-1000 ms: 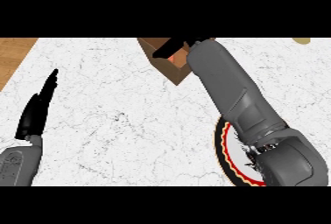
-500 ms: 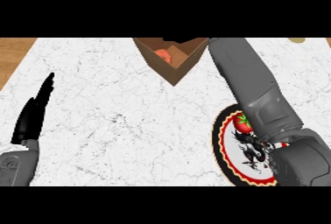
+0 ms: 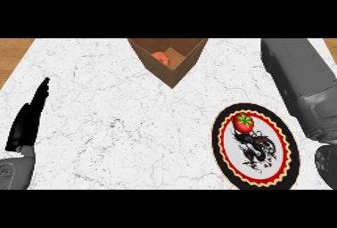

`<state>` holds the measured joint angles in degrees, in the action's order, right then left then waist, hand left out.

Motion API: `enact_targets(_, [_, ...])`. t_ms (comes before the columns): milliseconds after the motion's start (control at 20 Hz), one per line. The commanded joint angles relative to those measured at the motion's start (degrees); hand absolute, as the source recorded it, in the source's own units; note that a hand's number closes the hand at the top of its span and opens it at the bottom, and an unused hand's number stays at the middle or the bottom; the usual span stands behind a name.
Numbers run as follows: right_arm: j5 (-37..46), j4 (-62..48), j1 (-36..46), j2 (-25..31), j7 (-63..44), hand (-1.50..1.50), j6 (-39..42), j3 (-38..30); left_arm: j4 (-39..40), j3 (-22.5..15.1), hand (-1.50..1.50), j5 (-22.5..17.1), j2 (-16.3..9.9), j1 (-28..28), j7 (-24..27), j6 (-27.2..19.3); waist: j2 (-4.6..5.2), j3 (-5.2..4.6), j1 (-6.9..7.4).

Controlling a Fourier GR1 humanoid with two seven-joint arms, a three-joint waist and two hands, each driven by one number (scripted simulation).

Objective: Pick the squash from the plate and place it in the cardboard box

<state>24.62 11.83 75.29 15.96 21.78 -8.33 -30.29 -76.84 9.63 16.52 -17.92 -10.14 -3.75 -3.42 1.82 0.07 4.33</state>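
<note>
The cardboard box stands open at the counter's far edge, one corner pointing toward me. An orange squash lies inside it, partly hidden by the box wall. At the right lies the round plate, with a red rim and a black dragon pattern. A red tomato with a green stem sits on its far part. My left hand rests open at the left edge, fingers straight and pointing away. Only my right forearm shows, running up the right side past the plate; its hand is out of view.
The white marble counter spreads between the left hand and the plate. Strips of wooden surface show at the far left and far right corners.
My right arm has swung to the right, away from the box, uncovering the box's opening with the squash in it and the whole plate. The left hand has stayed in place.
</note>
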Motion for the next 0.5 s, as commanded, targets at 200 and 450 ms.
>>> enact_targets(200, [-0.2, -1.4, -4.9, 9.3, 4.4, -1.5, 8.1, -0.3, -1.1, 1.4, 0.0, -1.2, -1.2, 0.9, -0.3, 1.2, -0.19, 0.05, -0.4])
enact_targets(450, [2.1, -2.1, -6.3, 14.2, 5.1, -1.5, 16.1, 2.3, -0.8, 1.4, 0.0, -1.4, -1.3, 0.4, -0.8, 1.9, -0.41, 0.04, -1.02])
